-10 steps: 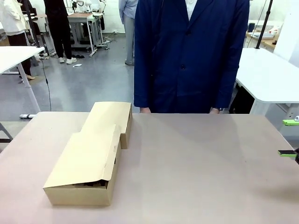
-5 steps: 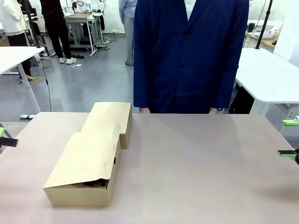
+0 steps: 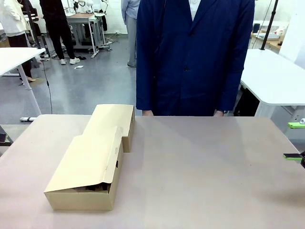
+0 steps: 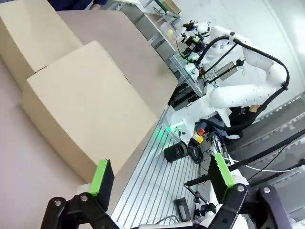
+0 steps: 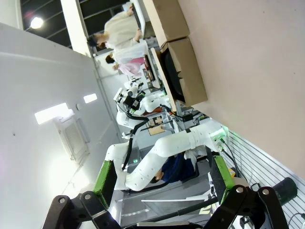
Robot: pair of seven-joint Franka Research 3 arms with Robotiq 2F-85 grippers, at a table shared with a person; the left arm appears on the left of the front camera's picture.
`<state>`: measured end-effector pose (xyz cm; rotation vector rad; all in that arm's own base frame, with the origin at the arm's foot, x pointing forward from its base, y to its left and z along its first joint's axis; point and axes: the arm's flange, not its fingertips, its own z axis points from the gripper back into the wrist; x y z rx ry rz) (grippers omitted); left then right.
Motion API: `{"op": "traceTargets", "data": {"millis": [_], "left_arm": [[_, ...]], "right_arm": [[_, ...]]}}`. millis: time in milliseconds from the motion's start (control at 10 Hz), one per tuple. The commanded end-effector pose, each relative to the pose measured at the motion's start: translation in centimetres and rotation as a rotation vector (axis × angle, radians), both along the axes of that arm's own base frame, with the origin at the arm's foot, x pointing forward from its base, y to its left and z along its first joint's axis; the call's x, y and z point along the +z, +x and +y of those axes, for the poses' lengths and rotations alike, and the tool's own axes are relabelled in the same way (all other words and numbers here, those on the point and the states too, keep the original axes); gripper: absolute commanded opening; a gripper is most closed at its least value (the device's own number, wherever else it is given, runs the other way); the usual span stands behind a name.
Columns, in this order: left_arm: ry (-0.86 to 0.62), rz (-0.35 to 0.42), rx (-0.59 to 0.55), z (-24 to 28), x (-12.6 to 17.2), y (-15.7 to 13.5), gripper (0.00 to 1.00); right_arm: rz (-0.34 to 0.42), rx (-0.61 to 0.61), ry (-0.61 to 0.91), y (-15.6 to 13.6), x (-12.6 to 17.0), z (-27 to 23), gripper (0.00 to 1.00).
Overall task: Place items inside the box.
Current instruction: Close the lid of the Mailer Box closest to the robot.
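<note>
Front view: two boxes are seen on the table's [image 3: 200, 171] left half, flap lids lowered (dark contents glimpsed under the near flap). The right gripper [image 3: 296, 140] is held wide at the right edge; the left gripper [image 4: 162, 179] is likewise spread wide, holding nothing.

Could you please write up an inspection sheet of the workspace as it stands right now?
Surface: pinkish-brown table.
Job's things: two cardboard boxes on the robot's left half, flap lids down, near flap slightly ajar with dark contents just visible.
Clutter: nothing seen.
End effectors: left end effector open, empty; right end effector open, empty, at the table's right edge.
Cables: nothing seen on the table.
Surroundings: person in navy coat at the far edge.
</note>
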<state>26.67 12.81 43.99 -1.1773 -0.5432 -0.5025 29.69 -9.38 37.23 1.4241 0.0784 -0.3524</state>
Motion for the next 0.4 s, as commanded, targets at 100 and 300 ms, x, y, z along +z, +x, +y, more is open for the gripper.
{"op": "traceTargets", "data": {"millis": [100,300], "left_arm": [[-0.001,-0.009,-0.018,-0.02,-0.50,-0.30,1.00],[-0.001,-0.009,-0.018,-0.02,-0.50,-0.30,1.00]], "right_arm": [[0.009,-0.015,-0.002,0.15,0.41,0.06,1.00],[0.009,-0.015,-0.002,0.15,0.41,0.06,1.00]]}}
